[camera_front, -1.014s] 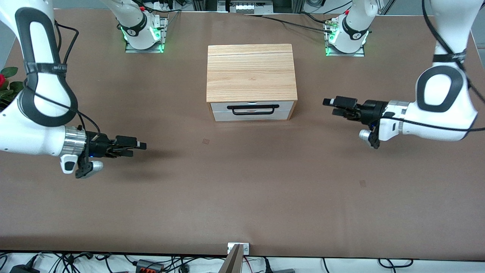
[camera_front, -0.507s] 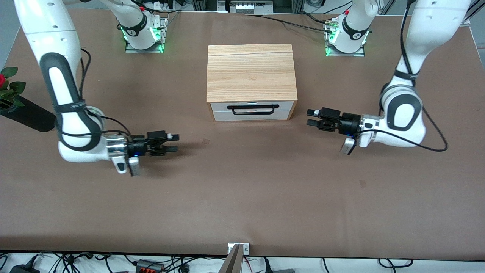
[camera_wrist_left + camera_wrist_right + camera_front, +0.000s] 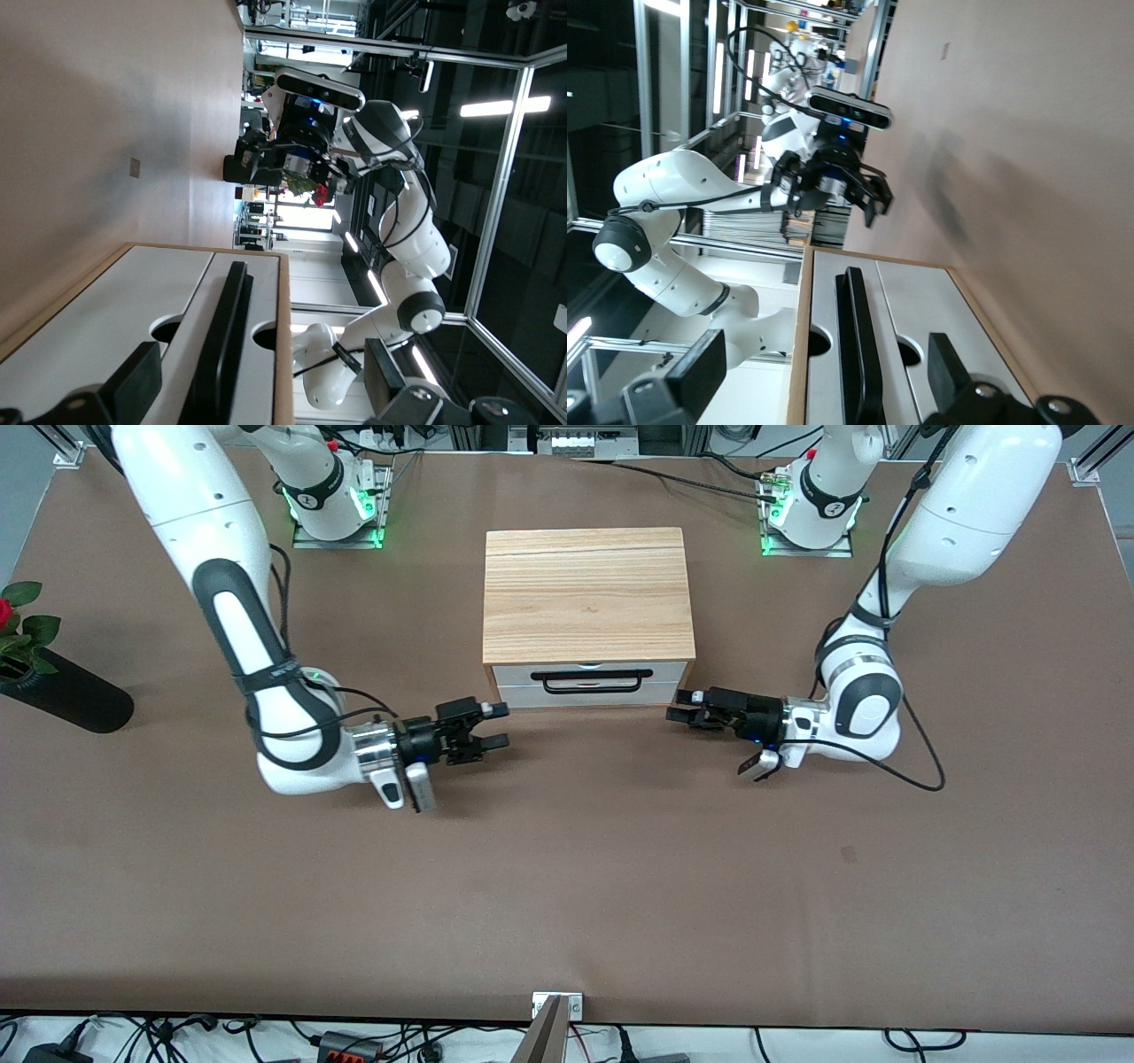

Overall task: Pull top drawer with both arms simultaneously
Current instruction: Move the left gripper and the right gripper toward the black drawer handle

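The light wooden cabinet (image 3: 586,593) stands mid-table between the two arm bases. Its top drawer (image 3: 592,670) is closed, a white front with a long black bar handle (image 3: 592,682). My left gripper (image 3: 679,706) is open, well above the table beside the cabinet's front corner, at the left arm's end. My right gripper (image 3: 501,724) is open beside the other front corner. Both hold nothing and touch nothing. In the left wrist view the handle (image 3: 221,354) and drawer front (image 3: 259,288) lie between my open fingers (image 3: 133,385). The right wrist view shows the handle (image 3: 859,354) between its fingers (image 3: 946,367).
A black vase with a red flower (image 3: 55,691) lies at the right arm's end of the table. A lower white drawer front (image 3: 592,695) sits under the top one. Brown table (image 3: 567,886) stretches wide toward the front camera. Each wrist view shows the other arm's gripper farther off.
Both arms have swung inward and come down toward the cabinet's front corners. Both grippers stayed open. The drawer has not moved.
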### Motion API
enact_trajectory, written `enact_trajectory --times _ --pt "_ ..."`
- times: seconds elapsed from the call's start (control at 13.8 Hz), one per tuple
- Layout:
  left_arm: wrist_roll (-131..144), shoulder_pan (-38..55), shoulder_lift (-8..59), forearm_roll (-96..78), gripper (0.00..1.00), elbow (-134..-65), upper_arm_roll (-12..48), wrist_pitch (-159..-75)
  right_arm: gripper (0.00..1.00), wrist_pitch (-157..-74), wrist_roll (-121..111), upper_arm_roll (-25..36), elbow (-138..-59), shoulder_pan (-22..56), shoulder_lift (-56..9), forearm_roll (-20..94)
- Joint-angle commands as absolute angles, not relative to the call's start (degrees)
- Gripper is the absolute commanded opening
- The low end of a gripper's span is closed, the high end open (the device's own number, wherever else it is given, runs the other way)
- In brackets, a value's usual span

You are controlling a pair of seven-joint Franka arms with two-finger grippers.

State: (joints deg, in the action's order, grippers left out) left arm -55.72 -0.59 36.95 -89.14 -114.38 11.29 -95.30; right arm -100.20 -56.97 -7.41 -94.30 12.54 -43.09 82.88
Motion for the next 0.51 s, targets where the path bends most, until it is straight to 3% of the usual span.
enact_trajectory --times 0.0,0.14,0.36,0.43 --pt "-58.2 -0.8 35.7 -91.1 0.95 -116.7 15.2 -100.4 1.00 -99.9 -62.0 -7.2 -94.0 14.5 -46.7 86.9" --pt "-60.6 -0.8 35.9 -91.1 0.86 -117.9 15.7 -101.0 1.00 -99.3 -62.1 -7.2 -94.0 15.6 -47.3 87.1" --pt "-62.2 -0.8 35.8 -91.2 0.60 -119.3 16.0 -101.0 0.97 -99.2 -61.1 -7.3 -94.0 17.5 -47.5 87.2" --pt "-62.2 -0.7 35.8 -91.2 0.56 -119.4 16.1 -101.0 0.94 -99.3 -60.9 -7.2 -94.0 17.9 -47.5 87.2"
